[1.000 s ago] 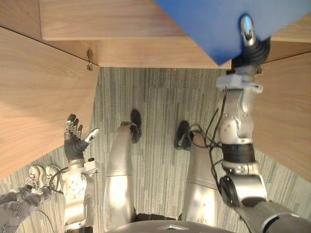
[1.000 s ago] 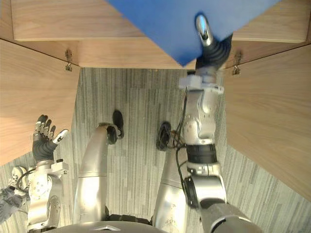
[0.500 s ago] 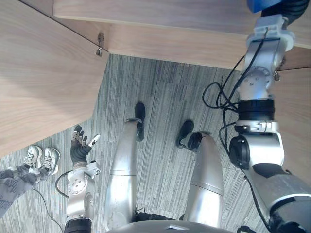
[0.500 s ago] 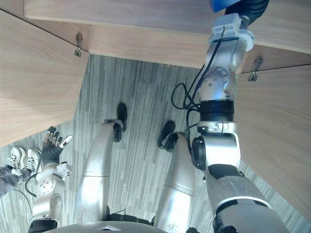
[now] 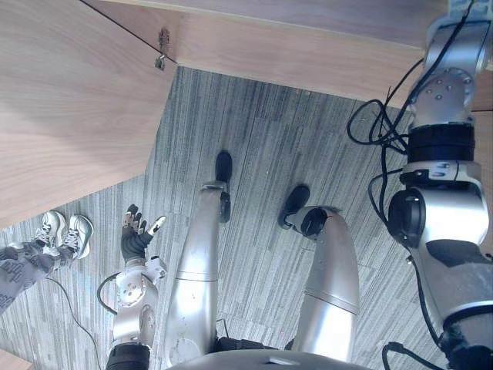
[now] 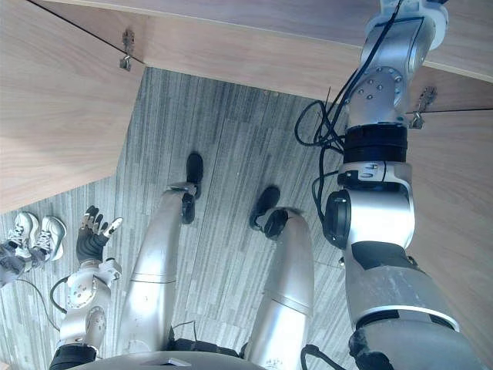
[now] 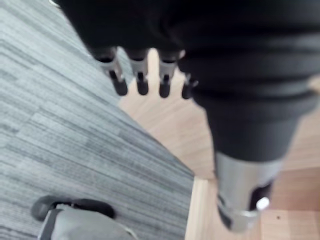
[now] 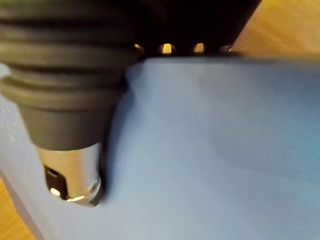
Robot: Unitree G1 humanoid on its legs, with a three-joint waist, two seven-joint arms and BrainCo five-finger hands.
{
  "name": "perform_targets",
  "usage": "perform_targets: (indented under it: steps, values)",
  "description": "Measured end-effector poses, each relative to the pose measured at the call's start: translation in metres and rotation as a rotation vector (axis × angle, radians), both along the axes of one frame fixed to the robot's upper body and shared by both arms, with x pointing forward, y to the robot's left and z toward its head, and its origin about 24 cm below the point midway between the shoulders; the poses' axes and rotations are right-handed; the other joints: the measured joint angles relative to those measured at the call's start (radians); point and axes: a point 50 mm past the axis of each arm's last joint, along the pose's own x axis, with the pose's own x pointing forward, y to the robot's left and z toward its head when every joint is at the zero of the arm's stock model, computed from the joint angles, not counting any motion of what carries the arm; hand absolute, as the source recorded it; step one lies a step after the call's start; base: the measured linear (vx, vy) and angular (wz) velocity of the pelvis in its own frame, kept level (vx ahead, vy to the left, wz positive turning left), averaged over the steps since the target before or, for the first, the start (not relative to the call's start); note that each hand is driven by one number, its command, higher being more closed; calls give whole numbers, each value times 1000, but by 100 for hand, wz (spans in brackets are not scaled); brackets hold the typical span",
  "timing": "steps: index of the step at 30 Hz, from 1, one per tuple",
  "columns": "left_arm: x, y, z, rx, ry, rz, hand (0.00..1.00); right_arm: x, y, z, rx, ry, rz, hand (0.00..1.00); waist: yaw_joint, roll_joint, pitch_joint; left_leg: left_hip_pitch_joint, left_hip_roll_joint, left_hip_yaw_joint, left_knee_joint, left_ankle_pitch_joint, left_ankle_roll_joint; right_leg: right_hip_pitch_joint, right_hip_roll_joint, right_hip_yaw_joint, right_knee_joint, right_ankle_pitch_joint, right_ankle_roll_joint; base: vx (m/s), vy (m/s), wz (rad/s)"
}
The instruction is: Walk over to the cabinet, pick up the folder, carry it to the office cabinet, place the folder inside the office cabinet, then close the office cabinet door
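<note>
The blue folder (image 8: 210, 150) shows from very close in the right wrist view. My right hand (image 8: 70, 170) pinches it, thumb lying on its top face and fingers tucked under its far edge, with wood beyond. In the eye views my right arm (image 5: 443, 146) reaches up past the top edge, towards the wooden office cabinet (image 5: 308, 54). My left hand (image 5: 137, 235) hangs low at my left side, fingers (image 7: 140, 80) straight and holding nothing.
The cabinet's left door (image 5: 69, 100) stands open, swung out over the grey carpet (image 5: 262, 146), hinge (image 5: 162, 58) at its corner. The right door (image 6: 454, 193) is open too. A person's white shoes (image 5: 65, 235) stand on the floor at far left.
The view has shifted down and back. My right arm has stretched further up and forward, taking the folder and hand past the eye views' top edge. The left hand stays open.
</note>
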Motion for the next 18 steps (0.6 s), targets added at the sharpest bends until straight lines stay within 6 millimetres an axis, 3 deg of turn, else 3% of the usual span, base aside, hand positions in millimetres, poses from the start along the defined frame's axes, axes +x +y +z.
perform_targets:
  steps: [7, 18]
  values:
    - [0, -3, -6, -13, 25, 6, 0, 2, -3, 10, -11, 24, -7, 0, -2, -1, -1, 1, -2, -11, -27, 22, -7, 0, 0, -15, -9, 5, -9, -6, -1, 4]
    - [1, -3, -4, -14, 21, 11, 0, 5, 1, 9, -34, 50, 2, 0, -10, -1, -2, 9, 2, -16, -53, 46, -9, 7, 2, -31, -24, 19, -32, -3, 3, 0]
